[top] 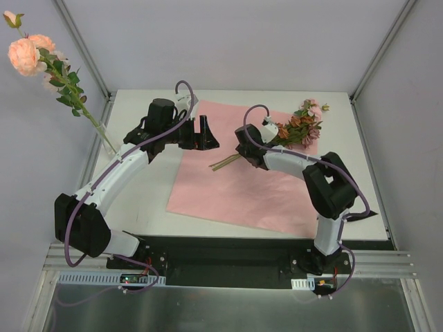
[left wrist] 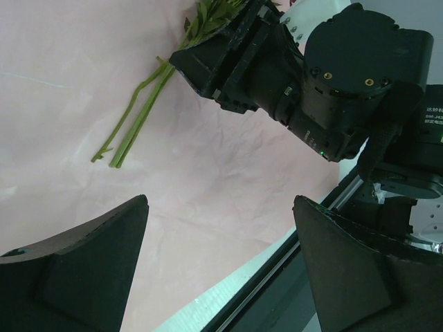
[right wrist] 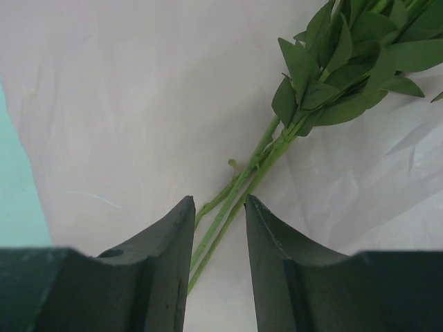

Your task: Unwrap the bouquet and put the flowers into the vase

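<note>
The remaining flowers (top: 302, 126) lay on the pink paper (top: 228, 187) toward the table's (top: 142, 200) far right corner, their stems (right wrist: 235, 194) pointing to the middle. The right gripper (right wrist: 218, 204) straddled those stems with its fingers drawn narrow — whether they actually pinched, I could not tell. The left gripper (left wrist: 221, 200) hovered over the paper, spread wide and grasping nothing. One rose spray (top: 28, 54) stood in the faint vase (top: 104, 133) at the left edge. The likely risks: thin stems slipping free, the paper getting caught with them, or the top-heavy vase tipping on insertion.
</note>
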